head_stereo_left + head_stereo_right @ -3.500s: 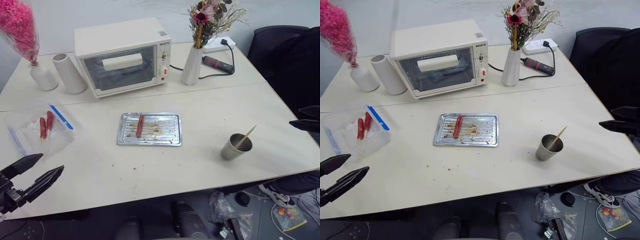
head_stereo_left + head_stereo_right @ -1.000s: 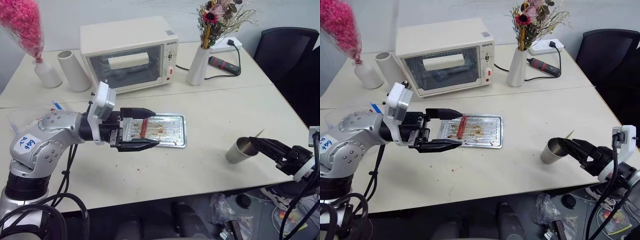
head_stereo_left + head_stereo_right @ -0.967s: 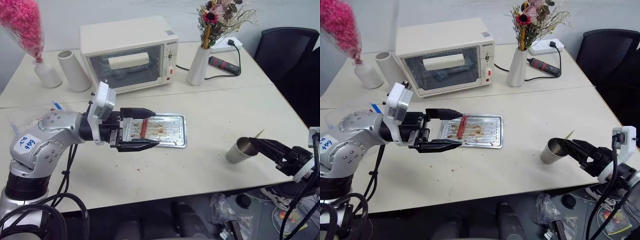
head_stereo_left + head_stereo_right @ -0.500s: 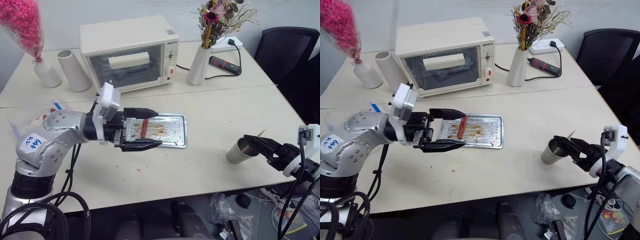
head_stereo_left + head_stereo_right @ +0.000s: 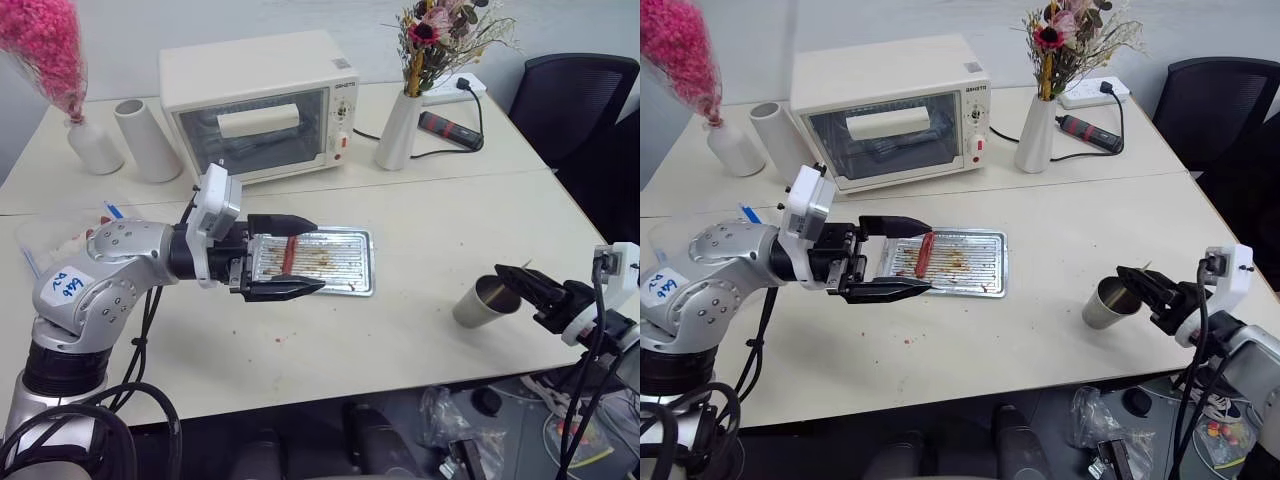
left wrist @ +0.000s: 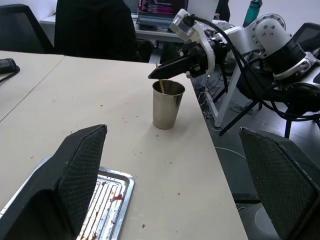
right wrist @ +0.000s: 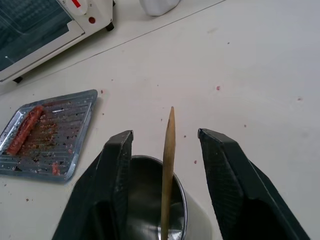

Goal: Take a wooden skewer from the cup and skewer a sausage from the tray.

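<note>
Skewer (image 7: 169, 165) stands in the cup (image 7: 152, 200), ungrasped, between the right pincer's (image 7: 166, 150) spread fingers; sausage (image 5: 286, 254) lies unpierced on the tray (image 5: 352, 263); left pincer (image 5: 290, 256) spread.

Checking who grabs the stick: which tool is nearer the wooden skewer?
Right. The right tool straddles the wooden skewer standing in the cup; the left tool hovers over the tray, well away.

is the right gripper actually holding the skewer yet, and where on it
No, nothing is held yet. The right gripper has one finger on each side of the wooden skewer near its upper end, with gaps showing.
</note>
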You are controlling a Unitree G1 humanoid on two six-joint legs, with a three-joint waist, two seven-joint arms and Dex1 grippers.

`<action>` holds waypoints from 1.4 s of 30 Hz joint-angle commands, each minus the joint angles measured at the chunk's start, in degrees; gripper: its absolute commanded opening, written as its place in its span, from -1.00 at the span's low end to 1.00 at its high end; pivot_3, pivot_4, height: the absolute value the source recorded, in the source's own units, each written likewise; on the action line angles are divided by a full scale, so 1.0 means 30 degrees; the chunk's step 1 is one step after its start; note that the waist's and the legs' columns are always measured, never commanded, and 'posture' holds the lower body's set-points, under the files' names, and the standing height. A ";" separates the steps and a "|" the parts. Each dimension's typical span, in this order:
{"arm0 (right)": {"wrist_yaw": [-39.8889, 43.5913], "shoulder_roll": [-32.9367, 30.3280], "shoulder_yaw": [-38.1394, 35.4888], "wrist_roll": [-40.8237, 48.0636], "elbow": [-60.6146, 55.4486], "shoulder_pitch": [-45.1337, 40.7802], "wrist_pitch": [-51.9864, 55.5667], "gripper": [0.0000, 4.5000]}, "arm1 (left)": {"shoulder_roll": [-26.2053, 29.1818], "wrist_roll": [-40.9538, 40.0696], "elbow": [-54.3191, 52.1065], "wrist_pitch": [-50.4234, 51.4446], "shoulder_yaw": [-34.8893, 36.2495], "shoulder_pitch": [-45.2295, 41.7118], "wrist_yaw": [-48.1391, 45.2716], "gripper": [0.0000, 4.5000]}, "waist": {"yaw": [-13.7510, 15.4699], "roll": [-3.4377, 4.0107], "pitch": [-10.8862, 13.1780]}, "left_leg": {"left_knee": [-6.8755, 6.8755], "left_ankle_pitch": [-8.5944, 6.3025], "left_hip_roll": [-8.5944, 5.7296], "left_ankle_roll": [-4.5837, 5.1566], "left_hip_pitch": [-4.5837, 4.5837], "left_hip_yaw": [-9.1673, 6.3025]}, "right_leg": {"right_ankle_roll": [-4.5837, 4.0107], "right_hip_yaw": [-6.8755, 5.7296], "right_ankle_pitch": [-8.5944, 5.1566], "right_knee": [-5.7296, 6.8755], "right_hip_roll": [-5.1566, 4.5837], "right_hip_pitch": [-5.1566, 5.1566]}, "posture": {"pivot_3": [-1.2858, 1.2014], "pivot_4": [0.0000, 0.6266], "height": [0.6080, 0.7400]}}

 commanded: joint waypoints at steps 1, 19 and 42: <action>-0.0159 -0.0408 -0.0236 0.0783 0.0003 0.0017 -0.0547 -0.57 | -0.0062 0.0014 -0.0445 -0.0252 0.0295 -0.0427 -0.0011 1.00 | 0.0007 0.0000 0.0000 | 0.0000 0.0000 0.0001 0.0000 -0.0001 -0.0001 | 0.0001 -0.0002 0.0000 -0.0002 0.0000 0.0000 | 0.03 -0.52 1.00; -0.1204 -0.6458 -0.1963 0.7373 0.1510 -0.2800 0.0041 -0.98 | -0.0111 -0.0044 -0.0647 -0.0301 0.0629 -0.0329 0.0235 1.00 | 0.0025 0.0002 0.0001 | 0.0017 -0.0007 0.0004 0.0027 -0.0164 0.0001 | 0.0049 -0.0002 0.0029 -0.0058 -0.0026 -0.0036 | 0.03 -0.52 1.00; -1.5811 0.1975 1.0068 1.8062 0.2950 -1.1243 -0.8515 -0.98 | -0.5556 0.4022 -0.2936 -0.2371 0.0368 0.1196 0.9221 1.00 | 0.0358 0.0016 -0.0012 | 0.0081 0.0079 0.0010 -0.0044 -0.0559 -0.0028 | 0.0094 -0.0100 0.0074 0.0036 -0.0336 -0.0499 | 0.03 -0.52 1.00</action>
